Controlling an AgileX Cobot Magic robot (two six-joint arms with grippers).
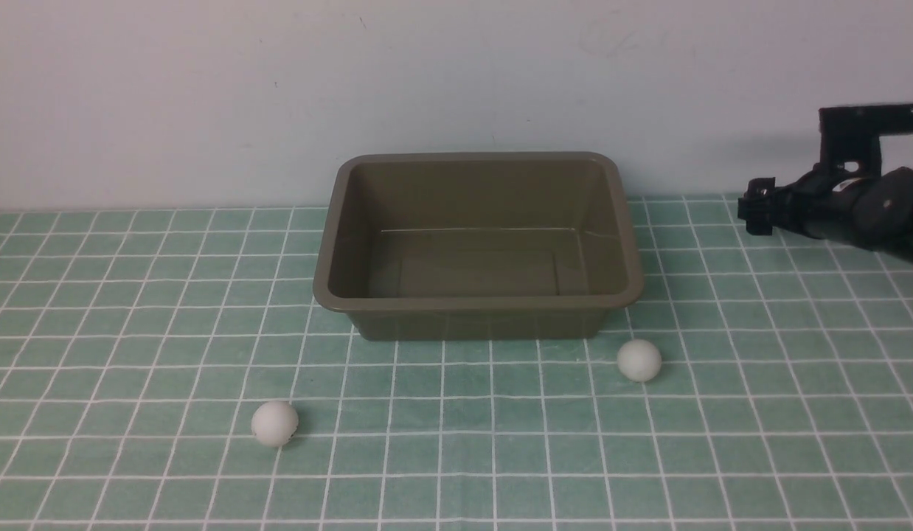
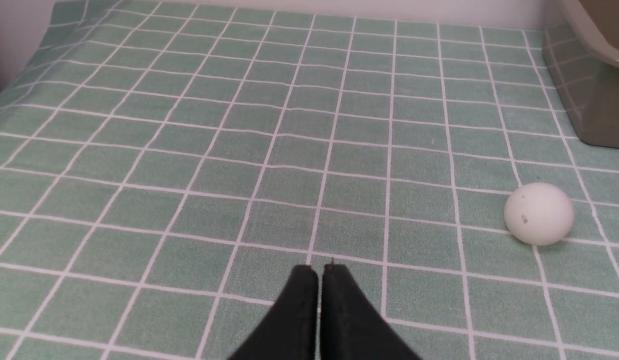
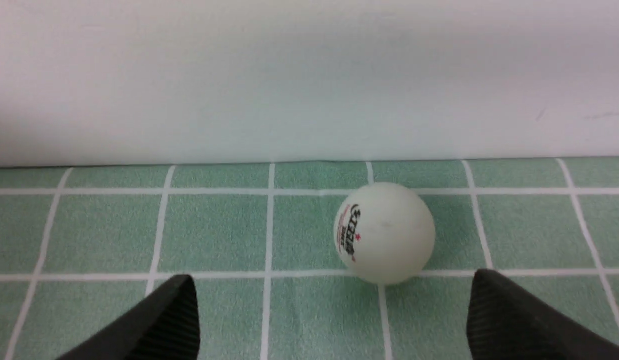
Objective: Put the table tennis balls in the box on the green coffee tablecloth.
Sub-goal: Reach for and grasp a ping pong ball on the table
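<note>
The olive-brown box (image 1: 478, 302) stands empty mid-table on the green coffee tablecloth (image 1: 456, 457). Two white table tennis balls lie in front of it, one at the front left (image 1: 274, 423) and one by its front right corner (image 1: 639, 360). A third ball (image 3: 384, 232), with a dark printed logo, rests near the wall, just beyond my right gripper (image 3: 333, 280). That gripper is open and holds nothing. My right arm (image 1: 855, 203) reaches in from the right, short of the box. My left gripper (image 2: 319, 270) is shut and empty, low over the cloth, with the front left ball (image 2: 538, 214) off to one side.
A white wall runs right behind the box and the cloth's far edge. A corner of the box (image 2: 597, 100) shows in the left wrist view. The cloth drops over the table's edge (image 2: 19, 65) on the left.
</note>
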